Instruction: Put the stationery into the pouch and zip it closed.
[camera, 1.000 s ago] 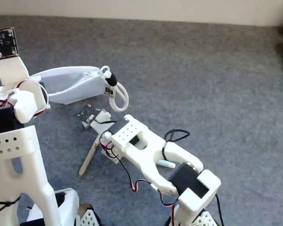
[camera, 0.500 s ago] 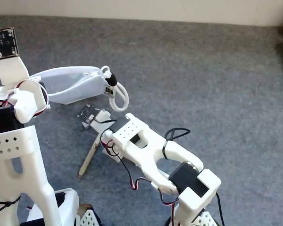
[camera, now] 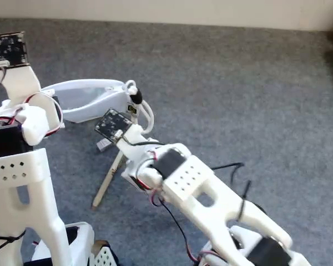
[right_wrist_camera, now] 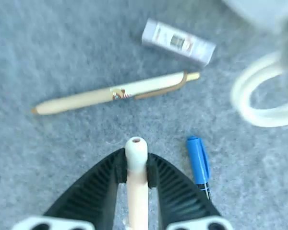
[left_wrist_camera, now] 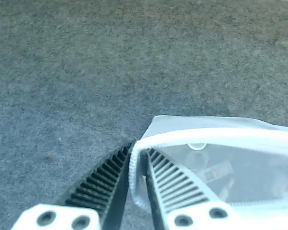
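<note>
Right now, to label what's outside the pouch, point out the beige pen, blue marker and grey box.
beige pen (right_wrist_camera: 114, 93): right wrist view, mid barrel.
blue marker (right_wrist_camera: 198, 160): right wrist view, blue body.
grey box (right_wrist_camera: 178, 42): right wrist view, top face.

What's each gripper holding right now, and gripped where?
Left gripper pinches the pouch by its rim at one end. Right gripper clamps a cream pen just below its rounded end.

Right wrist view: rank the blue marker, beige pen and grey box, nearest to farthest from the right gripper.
1. Blue marker, just beside the right gripper.
2. Beige pen, lying crosswise ahead.
3. Grey box, beyond the pen.
</note>
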Motion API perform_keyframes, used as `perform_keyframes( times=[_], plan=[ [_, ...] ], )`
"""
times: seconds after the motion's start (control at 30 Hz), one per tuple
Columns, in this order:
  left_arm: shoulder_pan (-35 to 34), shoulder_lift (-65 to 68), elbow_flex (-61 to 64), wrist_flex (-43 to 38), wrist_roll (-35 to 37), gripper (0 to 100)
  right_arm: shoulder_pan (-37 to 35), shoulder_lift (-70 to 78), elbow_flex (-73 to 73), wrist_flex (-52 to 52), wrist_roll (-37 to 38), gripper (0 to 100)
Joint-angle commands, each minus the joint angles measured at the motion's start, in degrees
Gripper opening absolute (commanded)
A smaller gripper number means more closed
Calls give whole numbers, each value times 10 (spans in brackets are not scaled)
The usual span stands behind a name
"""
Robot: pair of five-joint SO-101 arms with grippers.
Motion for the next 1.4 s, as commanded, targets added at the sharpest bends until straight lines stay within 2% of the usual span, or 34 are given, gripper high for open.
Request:
perform_keyframes(
  times=[0.0, 0.47, 0.7, 1.37],
  plan=[
    [24, 11, -6, 4, 5, 7, -3, -108, 4, 3, -34, 4],
    [80, 11, -7, 17, 3, 7, -2, -308, 1, -8, -125, 4],
    [80, 11, -4, 17, 3, 7, -2, -348, 1, -130, -127, 4],
    [78, 11, -1, 17, 3, 7, -1, -344, 2, -516, -125, 4]
  ],
)
